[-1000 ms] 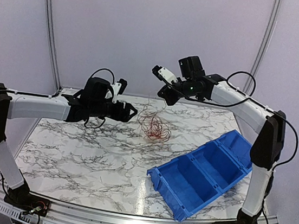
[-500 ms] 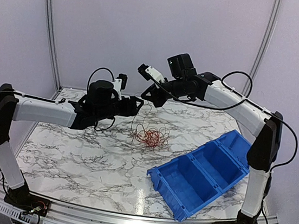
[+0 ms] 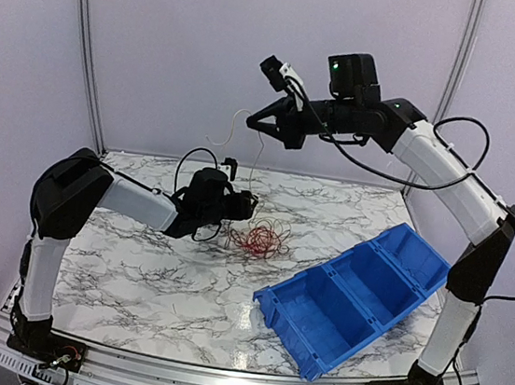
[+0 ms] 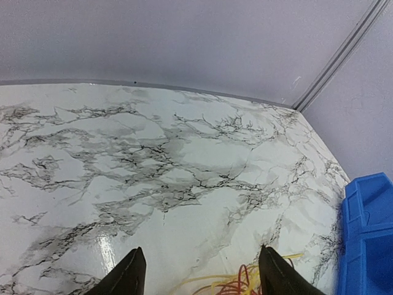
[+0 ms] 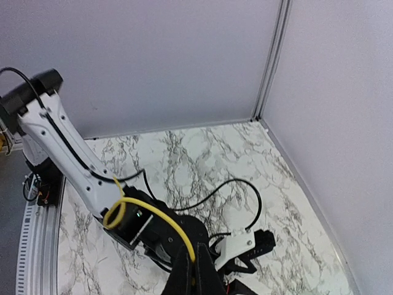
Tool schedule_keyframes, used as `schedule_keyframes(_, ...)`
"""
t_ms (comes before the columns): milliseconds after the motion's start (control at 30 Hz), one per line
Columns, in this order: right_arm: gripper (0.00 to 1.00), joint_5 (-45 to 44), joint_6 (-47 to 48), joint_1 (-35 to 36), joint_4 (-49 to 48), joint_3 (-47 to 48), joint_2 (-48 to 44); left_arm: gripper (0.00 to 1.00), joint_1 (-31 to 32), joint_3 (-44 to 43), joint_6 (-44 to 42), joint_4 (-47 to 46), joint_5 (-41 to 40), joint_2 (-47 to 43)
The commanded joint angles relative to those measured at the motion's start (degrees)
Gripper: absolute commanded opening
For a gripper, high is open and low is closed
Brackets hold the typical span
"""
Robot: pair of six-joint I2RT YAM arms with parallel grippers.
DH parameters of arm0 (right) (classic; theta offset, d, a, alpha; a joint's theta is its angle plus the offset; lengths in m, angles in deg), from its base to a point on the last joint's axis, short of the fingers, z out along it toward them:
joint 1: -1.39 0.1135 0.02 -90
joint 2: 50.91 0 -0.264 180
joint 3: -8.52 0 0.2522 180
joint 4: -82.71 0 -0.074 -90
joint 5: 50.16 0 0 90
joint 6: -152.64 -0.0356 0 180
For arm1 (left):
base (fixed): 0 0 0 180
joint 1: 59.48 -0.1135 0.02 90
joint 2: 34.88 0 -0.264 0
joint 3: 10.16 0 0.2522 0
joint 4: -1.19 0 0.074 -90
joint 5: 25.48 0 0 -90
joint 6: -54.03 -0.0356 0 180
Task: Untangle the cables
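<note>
The cables (image 3: pixel 256 240) lie as a red and orange tangle on the marble table (image 3: pixel 153 274), at the middle back. My right gripper (image 3: pixel 253 124) is raised high above them. In the right wrist view it (image 5: pixel 195 257) is shut on a yellow cable (image 5: pixel 153 216) that curls into a small loop on the left. A thin pale strand hangs from it down to the tangle. My left gripper (image 3: pixel 243 204) is low at the tangle's left edge. In the left wrist view it (image 4: pixel 202 271) is open, with yellow and red cable loops (image 4: pixel 242 285) by the right finger (image 4: pixel 277 275).
A blue bin (image 3: pixel 353 293) with three compartments lies at the table's right front, and its corner shows in the left wrist view (image 4: pixel 368 233). Pale walls close the back and sides. The left arm (image 5: pixel 67 160) lies below the right gripper.
My right gripper has risen up, drawing one thin cable out of the tangle. My left gripper has dropped and reached right to the tangle's edge.
</note>
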Motion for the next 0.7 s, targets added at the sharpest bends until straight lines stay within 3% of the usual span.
schedule_keyframes(0,0.0,6.3,1.6,-0.8,0.0,6.8,-2.1,0.65,0.2,-2.8,2.6,-2.6,0.1,4.3)
schedule_keyframes(333,0.0,8.2,2.7,-7.4,-0.7,16.8,-2.8,0.61,0.2,-0.4,3.3,-2.6,0.1,6.6)
schedule_keyframes(667,0.0,9.1,1.7,-13.8,-6.7,11.4,-6.3,0.61,0.2,7.5,-0.6,-2.6,-1.5,0.7)
